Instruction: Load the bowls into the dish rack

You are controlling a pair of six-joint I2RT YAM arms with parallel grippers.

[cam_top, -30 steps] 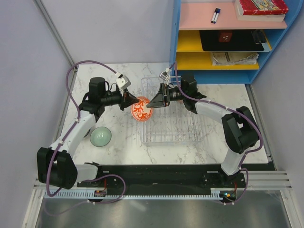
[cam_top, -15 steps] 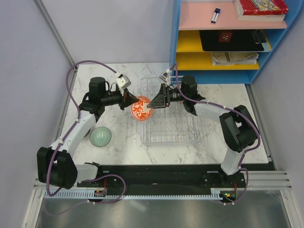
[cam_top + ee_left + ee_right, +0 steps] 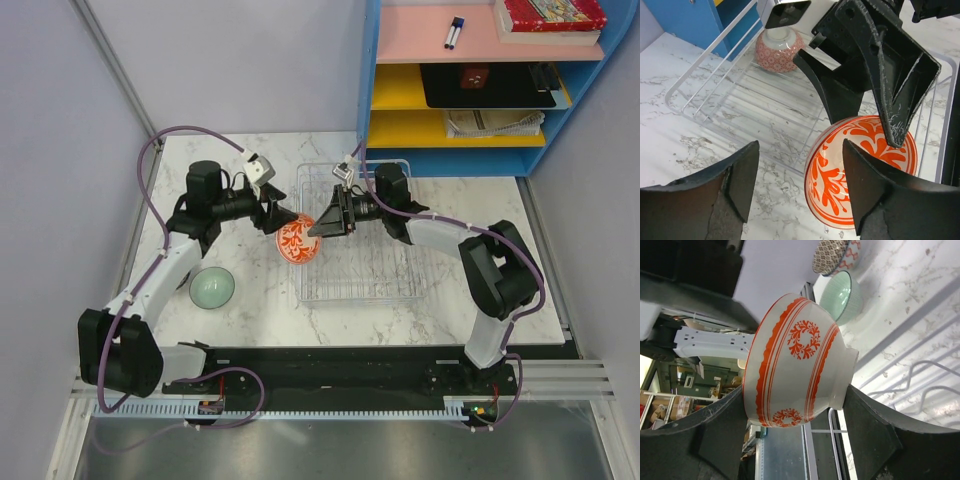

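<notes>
One red bowl (image 3: 297, 241), tilted presumably for racking, hangs clamped in the right gripper (image 3: 316, 226) at the rack (image 3: 400, 292) edge; the left gripper (image 3: 281, 221) gapes empty.

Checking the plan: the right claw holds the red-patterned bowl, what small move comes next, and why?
Probably ease it rightward, further over the dish rack. The right claw grips the red-patterned bowl, tilted, at the rack's left edge; the left claw is open and still at its rim.
</notes>
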